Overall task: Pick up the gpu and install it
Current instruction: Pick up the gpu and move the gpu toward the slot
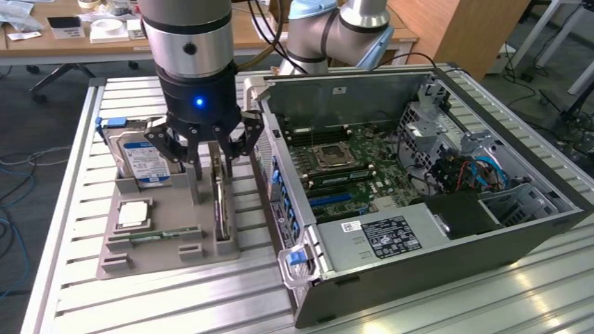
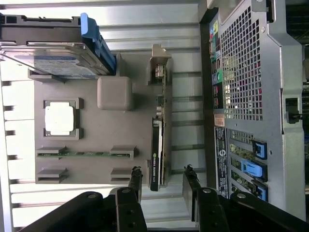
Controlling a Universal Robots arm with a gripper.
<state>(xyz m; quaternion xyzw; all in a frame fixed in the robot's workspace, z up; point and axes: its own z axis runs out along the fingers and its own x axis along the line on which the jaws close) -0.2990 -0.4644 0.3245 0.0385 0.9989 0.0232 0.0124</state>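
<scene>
The slatted tabletop [image 1: 519, 299] carries an open computer case [image 1: 418, 271] and a grey tray [image 1: 158, 257]. The case lies just beside the tray, on the exterior view's right of it.

Your gripper [image 1: 211, 156] hangs over the tray edge nearest the case. It is spread and holds nothing, with one finger to each side of the gpu [image 2: 155, 154] and apart from both faces.

The gpu stands on its long edge in the slot along that same side of the tray, with its bracket end towards the tray's hard-drive [image 1: 144, 160] end. It is not yet lifted.

Expect the gpu to be stiff and fairly light, though tall and thin, so it will tip if you grip it off-centre. The black shroud looks smooth and could slide under a weak squeeze. Pinch across the two flat faces near mid-length. Stay off the bracket, the bare board and the contact edge, which I judge to be the fragile parts.

The processor [image 1: 133, 212] lies flat and the memory stick [image 1: 153, 235] stands on edge on the tray's far side from the case.
</scene>
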